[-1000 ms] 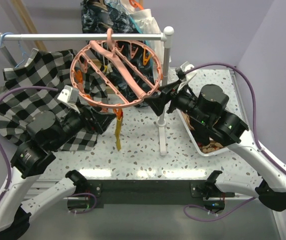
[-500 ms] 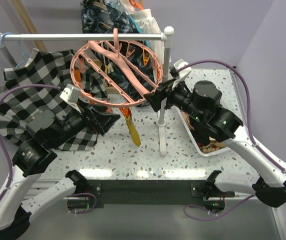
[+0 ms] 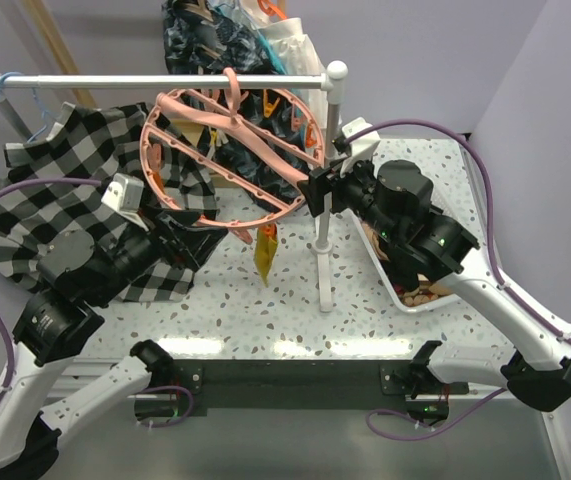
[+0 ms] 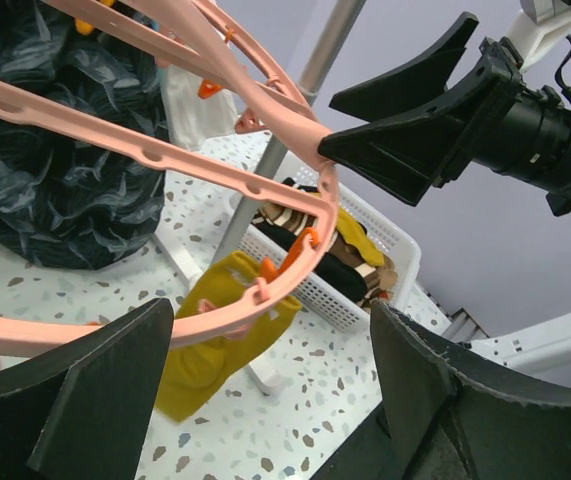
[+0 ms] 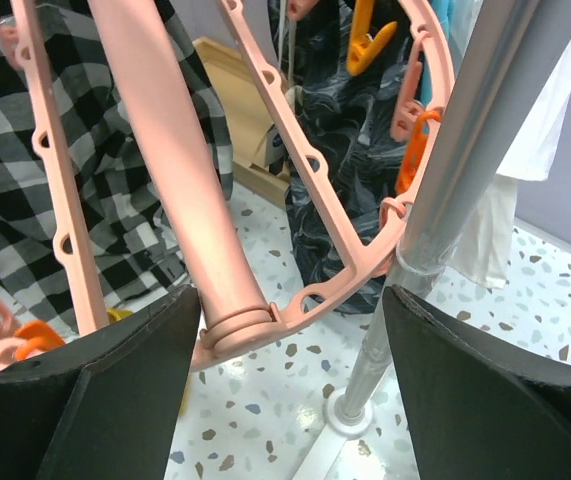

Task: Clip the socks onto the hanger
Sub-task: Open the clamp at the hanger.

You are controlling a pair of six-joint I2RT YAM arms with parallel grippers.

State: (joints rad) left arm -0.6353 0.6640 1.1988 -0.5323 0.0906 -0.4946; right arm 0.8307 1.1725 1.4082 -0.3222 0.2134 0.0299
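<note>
Holds the left gripper (image 4: 273, 310) spread wide, with the near rim of the round salmon-pink drying hanger (image 3: 230, 150) passing between its fingers and nothing clamped. Holds the right gripper (image 5: 290, 300) just as wide at the hanger's right side, straddling the spot where a crossbar joins the ring, close beside the rail's upright post. Lower fingertip right at the rim there; impossible to tell whether touching. Grips nothing with either. Between the two grippers, one mustard-yellow sock (image 3: 264, 250) clipped to the near rim and dangling above the speckled table (image 3: 285, 300). Hanger itself tilted, hooked over the white rail (image 3: 165, 77). Further right, on the table and partly under the right arm, a white slotted basket (image 4: 310, 298) holding more socks (image 4: 353, 228) heaped together: brown with cream stripes, mustard yellow, black. Exact count in the basket not readable. To the left, behind the left arm, a black-and-white checkered shirt (image 3: 55, 190) hanging from the same rail, well apart from the basket.
</note>
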